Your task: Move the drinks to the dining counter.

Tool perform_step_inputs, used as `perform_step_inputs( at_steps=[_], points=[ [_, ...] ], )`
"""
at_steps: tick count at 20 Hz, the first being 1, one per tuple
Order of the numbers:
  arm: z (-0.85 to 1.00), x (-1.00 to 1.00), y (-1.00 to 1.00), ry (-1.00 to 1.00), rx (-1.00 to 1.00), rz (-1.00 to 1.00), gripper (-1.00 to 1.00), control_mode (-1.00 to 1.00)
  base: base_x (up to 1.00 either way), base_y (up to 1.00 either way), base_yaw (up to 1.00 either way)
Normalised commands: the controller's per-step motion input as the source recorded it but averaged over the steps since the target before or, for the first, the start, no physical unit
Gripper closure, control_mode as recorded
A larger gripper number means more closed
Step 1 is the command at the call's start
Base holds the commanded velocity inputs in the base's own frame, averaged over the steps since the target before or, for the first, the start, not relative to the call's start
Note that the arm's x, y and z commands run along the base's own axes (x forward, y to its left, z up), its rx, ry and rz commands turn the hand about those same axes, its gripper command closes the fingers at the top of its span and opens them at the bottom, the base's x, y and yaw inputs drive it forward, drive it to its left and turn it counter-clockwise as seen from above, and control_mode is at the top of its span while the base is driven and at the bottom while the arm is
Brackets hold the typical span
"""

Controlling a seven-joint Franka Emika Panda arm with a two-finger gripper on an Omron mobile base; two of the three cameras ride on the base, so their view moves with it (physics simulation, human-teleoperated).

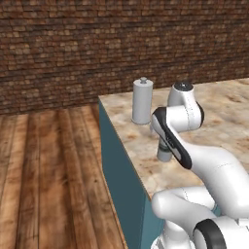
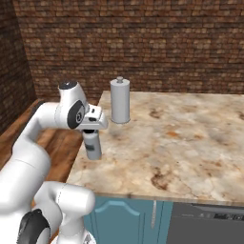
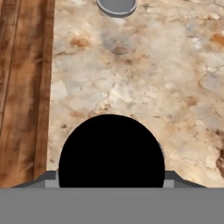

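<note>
Bottle (image 2: 93, 147), small, pale grey, its round black cap (image 3: 111, 151) seen from above in the hand view, held upright by the gripper (image 2: 91, 135) pinched on its neck, over the dining counter (image 2: 190, 143) near its left edge, tall grey canister (image 2: 120, 101) standing nearby.

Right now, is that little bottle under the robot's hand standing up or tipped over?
Upright. The bottle hangs vertically under the end effector, and the hand view looks straight down on its round black cap.

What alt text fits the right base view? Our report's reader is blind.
A white robot arm's end effector holds a small grey bottle upright at the near left corner of a marble counter. A taller grey canister stands behind it, before a brick wall.
</note>
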Motion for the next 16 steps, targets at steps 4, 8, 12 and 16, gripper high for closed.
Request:
perform_step_inputs(
  at_steps=[4, 8, 12, 16],
  points=[
    [-0.22, 0.13, 0.0, 0.01, 0.0, 0.0, 1.0, -1.0, 0.0, 0.0, 0.0],
    [-0.2, 0.11, 0.0, 0.01, 0.0, 0.0, 1.0, -1.0, 0.0, 0.0, 0.0],
    [-0.19, 0.09, 0.0, 0.01, 0.0, 0.0, 1.0, -1.0, 0.0, 0.0, 0.0],
    [-0.18, 0.07, 0.0, 0.01, 0.0, 0.0, 1.0, -1.0, 0.0, 0.0, 0.0]
  ],
)
